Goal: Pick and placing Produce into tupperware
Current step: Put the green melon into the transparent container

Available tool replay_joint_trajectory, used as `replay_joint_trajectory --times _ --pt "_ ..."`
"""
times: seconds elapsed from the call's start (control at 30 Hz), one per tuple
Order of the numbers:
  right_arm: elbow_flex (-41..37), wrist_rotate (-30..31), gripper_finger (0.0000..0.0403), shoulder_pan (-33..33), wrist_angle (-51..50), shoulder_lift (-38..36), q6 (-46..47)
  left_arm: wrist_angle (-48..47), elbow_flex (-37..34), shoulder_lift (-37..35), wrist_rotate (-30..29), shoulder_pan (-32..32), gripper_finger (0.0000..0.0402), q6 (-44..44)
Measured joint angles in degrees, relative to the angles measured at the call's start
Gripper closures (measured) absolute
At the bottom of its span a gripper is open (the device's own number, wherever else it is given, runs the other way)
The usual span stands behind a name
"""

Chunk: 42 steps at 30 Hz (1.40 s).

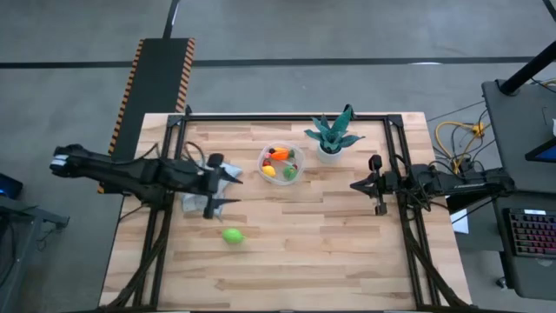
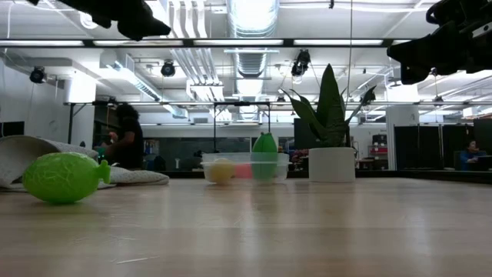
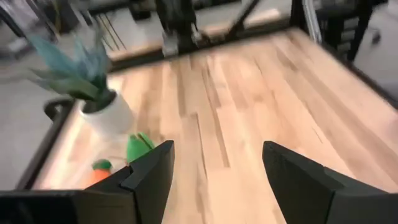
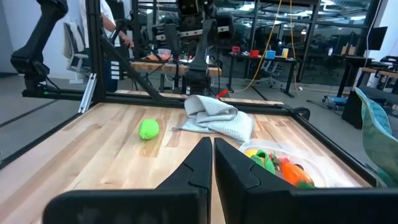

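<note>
The clear round bowl [image 1: 281, 163] stands at the table's far middle and holds an orange carrot [image 1: 279, 156], a yellow lemon [image 1: 268, 171] and a green piece [image 1: 290, 172]. It also shows in the low view [image 2: 246, 167] and the right wrist view [image 4: 280, 163]. A green lime [image 1: 232, 236] lies alone on the wood near the left front, also in the low view [image 2: 65, 177] and the right wrist view [image 4: 148, 129]. My left gripper [image 1: 236, 189] is open and empty, raised left of the bowl [image 3: 214, 171]. My right gripper [image 1: 354, 184] is shut and empty, right of the bowl [image 4: 211, 163].
A teal spiky plant in a white pot [image 1: 330, 137] stands just right of the bowl at the far edge. A pale crumpled cloth [image 1: 213, 167] lies under my left arm. A black frame [image 1: 287, 117] rims the table. A person [image 2: 127, 138] is in the room behind.
</note>
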Motion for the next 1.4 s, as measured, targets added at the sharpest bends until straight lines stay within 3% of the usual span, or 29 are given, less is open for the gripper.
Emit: replay_joint_trajectory --times 0.23,0.57,0.87,1.03,1.2,1.4 --pt "0.0 -0.02 0.0394 0.0 -0.02 0.0 1.11 -12.57 7.68 11.61 -0.76 -2.51 0.0171 -4.84" --pt "-0.15 -0.02 0.0394 0.0 -0.52 0.0 2.52 -32.0 13.13 26.14 0.25 -8.03 0.0171 -23.32" --pt "-0.21 -0.02 0.0394 0.02 -1.6 0.0 2.5 -44.08 22.07 35.48 0.76 -12.1 0.0171 -27.64" --pt "-0.22 -0.02 0.0394 0.0 -1.55 0.0 2.47 -45.85 25.94 38.94 4.0 -13.82 0.0171 -28.62" --pt "-0.22 0.0 0.0394 0.02 -1.41 0.0 2.31 -45.21 26.11 41.51 12.57 -13.82 0.0171 -29.14" --pt "-0.22 0.04 0.0394 0.02 -1.33 0.0 0.03 -45.26 26.27 43.4 13.62 -13.67 0.0171 -35.63"
